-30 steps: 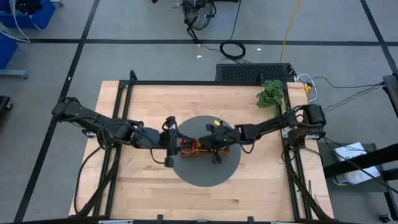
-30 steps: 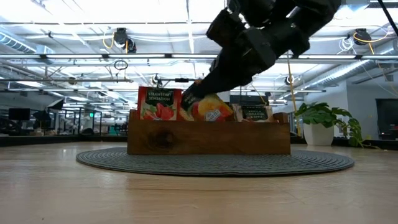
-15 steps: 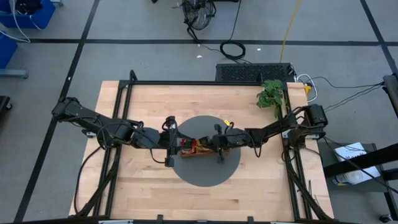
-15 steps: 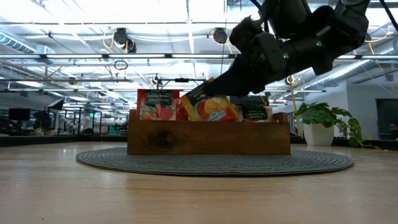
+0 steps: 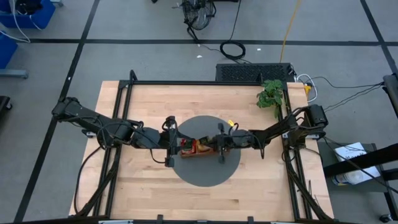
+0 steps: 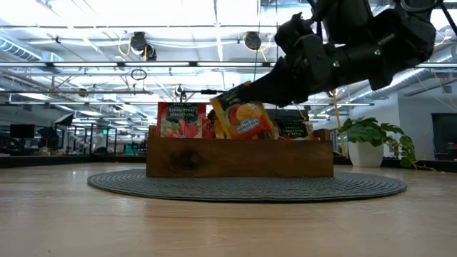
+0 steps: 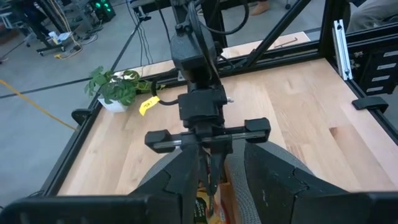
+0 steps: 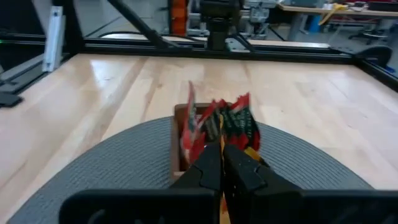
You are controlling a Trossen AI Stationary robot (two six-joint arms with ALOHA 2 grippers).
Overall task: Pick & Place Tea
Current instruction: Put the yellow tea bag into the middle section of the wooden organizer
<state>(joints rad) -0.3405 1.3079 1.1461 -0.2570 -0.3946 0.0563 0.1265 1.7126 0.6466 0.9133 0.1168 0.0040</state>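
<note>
Round ribbed mat (image 6: 243, 187), flat glossy tea packet (image 6: 246, 119).

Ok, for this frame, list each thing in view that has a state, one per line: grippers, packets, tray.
right gripper: shut on the orange packet.
orange packet: tilted, lifted partly above the tray.
left gripper: at the tray's left end, grip unclear.
wooden tray: on the round mat, holding upright packets.
red strawberry packet: upright in tray.

Grey floor (image 5: 155, 56) w/ cables, potted plant (image 6: 371, 139), ceiling lights.
</note>
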